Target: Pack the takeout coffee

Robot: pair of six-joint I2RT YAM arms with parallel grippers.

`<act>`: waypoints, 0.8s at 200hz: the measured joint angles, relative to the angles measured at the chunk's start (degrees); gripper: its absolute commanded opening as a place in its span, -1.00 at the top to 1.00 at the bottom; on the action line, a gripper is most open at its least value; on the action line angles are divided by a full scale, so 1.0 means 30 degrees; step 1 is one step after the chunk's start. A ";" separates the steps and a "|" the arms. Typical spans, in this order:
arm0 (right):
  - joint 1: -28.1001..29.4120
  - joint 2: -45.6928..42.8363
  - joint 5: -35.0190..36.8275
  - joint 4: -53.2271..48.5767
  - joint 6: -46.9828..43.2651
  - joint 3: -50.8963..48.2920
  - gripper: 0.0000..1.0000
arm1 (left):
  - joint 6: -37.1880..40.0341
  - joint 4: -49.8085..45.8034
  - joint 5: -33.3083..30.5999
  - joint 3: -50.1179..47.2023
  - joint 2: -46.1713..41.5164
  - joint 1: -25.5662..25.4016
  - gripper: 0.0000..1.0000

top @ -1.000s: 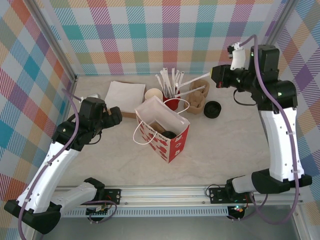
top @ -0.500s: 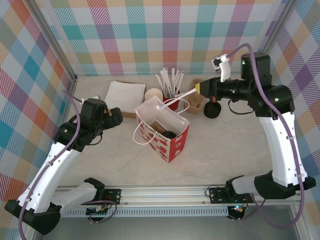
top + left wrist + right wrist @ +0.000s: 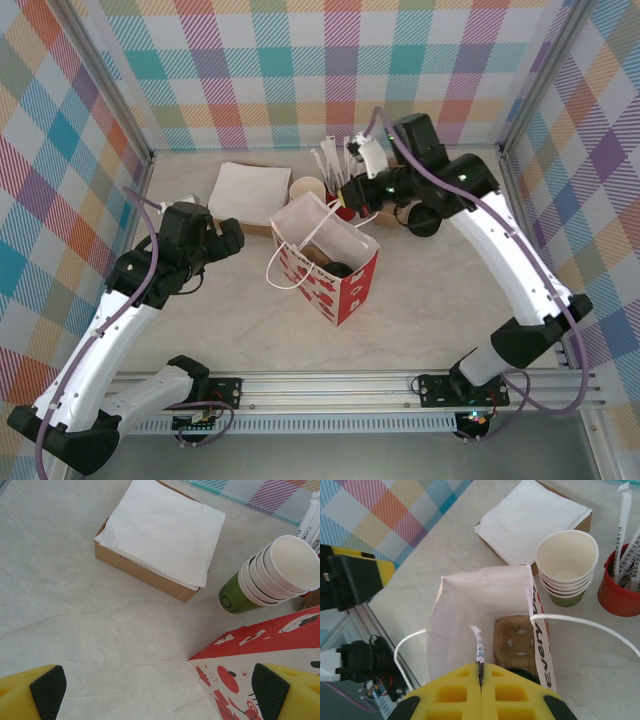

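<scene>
The right gripper (image 3: 481,674) has its fingers pressed together on a wrapped straw (image 3: 477,642), which juts out over the open mouth of the bag (image 3: 465,607). A carrier (image 3: 516,639) lies inside the bag. In the top view the coffee (image 3: 340,268) sits in the bag at the carrier's 4 o'clock, black lid up. In the right wrist view, stacked cups (image 3: 567,565) stand at the bag's 1 o'clock, with a red cup (image 3: 619,592) at their 4 o'clock and napkins (image 3: 532,517) at their 11. The left gripper (image 3: 159,686), spread wide and holding nothing, hovers over the table (image 3: 75,615) at the bag's 9 o'clock in the top view.
</scene>
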 measured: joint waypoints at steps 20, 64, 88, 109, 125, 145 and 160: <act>0.0678 0.0678 0.0685 0.0510 -0.0015 -0.0364 0.88 | -0.0044 0.0007 0.0000 0.0000 0.0000 0.0000 -0.95; 0.1668 0.1705 0.1741 0.1260 -0.0240 -0.0845 0.87 | -0.0044 0.0022 0.0000 0.0000 0.0000 0.0000 -0.95; 0.2018 0.2208 0.1960 0.1472 -0.0291 -0.1078 0.85 | -0.0044 0.0080 0.0000 0.0000 0.0000 0.0000 -0.95; 0.2237 0.2681 0.2120 0.1479 -0.0299 -0.1188 0.85 | -0.0051 0.0138 0.0000 0.0000 0.0007 0.0000 -0.95; 0.2382 0.3096 0.2186 0.1530 -0.0306 -0.1217 0.84 | -0.0051 0.0146 0.0000 0.0000 0.0000 0.0000 -0.95; 0.2535 0.3592 0.2229 0.1676 -0.0299 -0.1246 0.83 | -0.0051 0.0146 0.0000 0.0000 0.0007 0.0000 -0.95; 0.2616 0.3891 0.2215 0.1763 -0.0299 -0.1290 0.82 | -0.0058 0.0153 0.0007 0.0000 0.0015 0.0000 -0.95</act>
